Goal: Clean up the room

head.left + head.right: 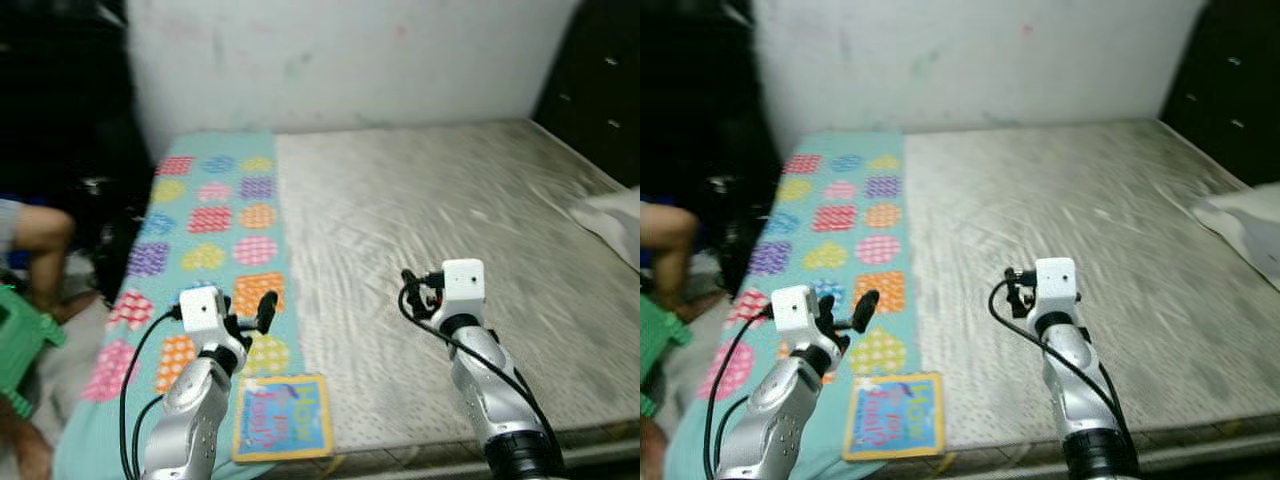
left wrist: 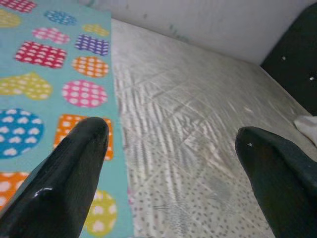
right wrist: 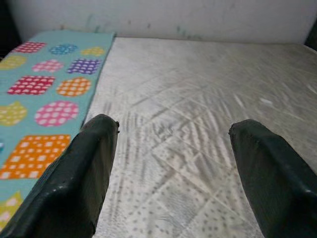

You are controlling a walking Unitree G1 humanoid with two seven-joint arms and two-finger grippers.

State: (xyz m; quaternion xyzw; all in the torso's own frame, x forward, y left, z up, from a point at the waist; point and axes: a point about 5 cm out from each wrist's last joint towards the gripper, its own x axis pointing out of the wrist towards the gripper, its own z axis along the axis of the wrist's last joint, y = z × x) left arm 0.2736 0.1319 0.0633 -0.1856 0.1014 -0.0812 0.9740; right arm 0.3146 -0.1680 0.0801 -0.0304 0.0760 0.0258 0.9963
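Flat colourful picture book lying lower left, just below left gripper; right gripper mid-frame; both fingers spread apart.

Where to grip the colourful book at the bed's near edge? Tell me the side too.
Grip the book by its near edge, which seems to reach the mattress edge. It lies flat, so come in low from the front with the open left gripper, the closer one.

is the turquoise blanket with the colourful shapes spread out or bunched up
Spread out: the turquoise patterned blanket lies flat along the grey mattress's left side, its shapes unwrinkled.
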